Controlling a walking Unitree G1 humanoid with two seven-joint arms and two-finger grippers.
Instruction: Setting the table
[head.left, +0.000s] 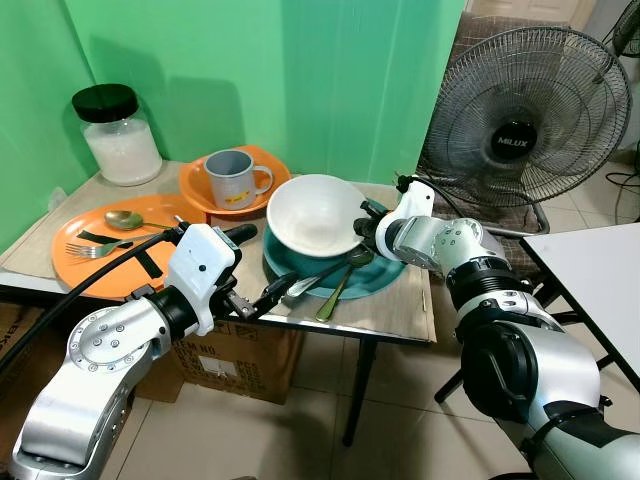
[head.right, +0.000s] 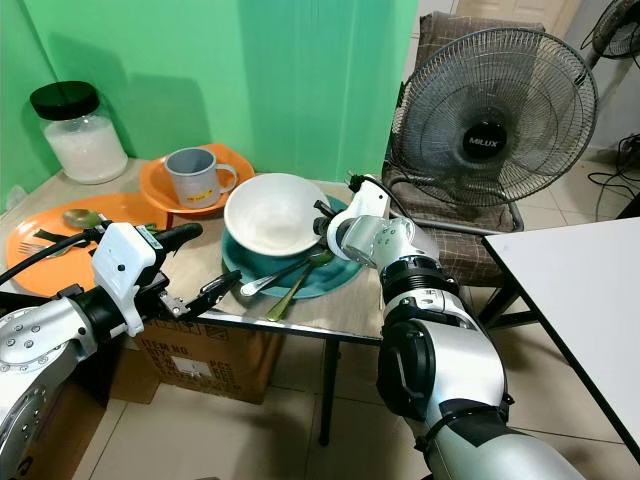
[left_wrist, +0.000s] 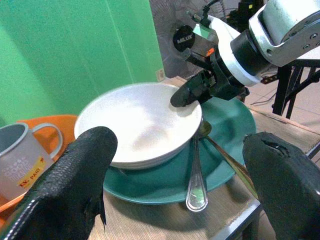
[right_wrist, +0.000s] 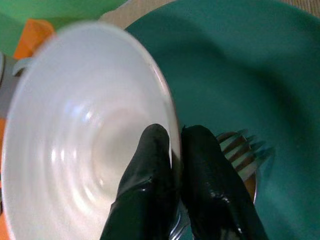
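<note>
While the white ceramic bowl (head.left: 315, 214) is tipped on the round teal plate (head.left: 385, 275), its rim is pinched by the right gripper (right_wrist: 176, 145), whose two black fingers (right_wrist: 150, 170) are closed on it, one inside the bowl and one outside, as seen in the right wrist view. The bowl is lifted on the side of that gripper and leans toward the green wall. Beside the bowl, on the teal plate, a silver metal fork (left_wrist: 196, 180) and a gold-toned metal spoon (head.left: 338, 290) are laid, their handles reaching over the plate's near edge. The fork's tines are seen just beside the outer finger in the right wrist view.

The left gripper (head.left: 262, 296) is held at the near edge of the wood-grain surface (head.left: 400, 315), in front of the teal plate; its jaws are spread wide and nothing is held between them.

Further to the left, a large flat orange plate (head.left: 75, 262) is seen carrying a second fork (head.left: 92, 250) and a second spoon (head.left: 125, 219). Behind it, a grey metal mug (head.left: 234, 178) is set in a smaller orange dish (head.left: 270, 160), and a glass jar of white grains with a black lid (head.left: 115, 135) is placed near the wall. A standing fan (head.left: 530, 115) is seen on the floor to the right.
</note>
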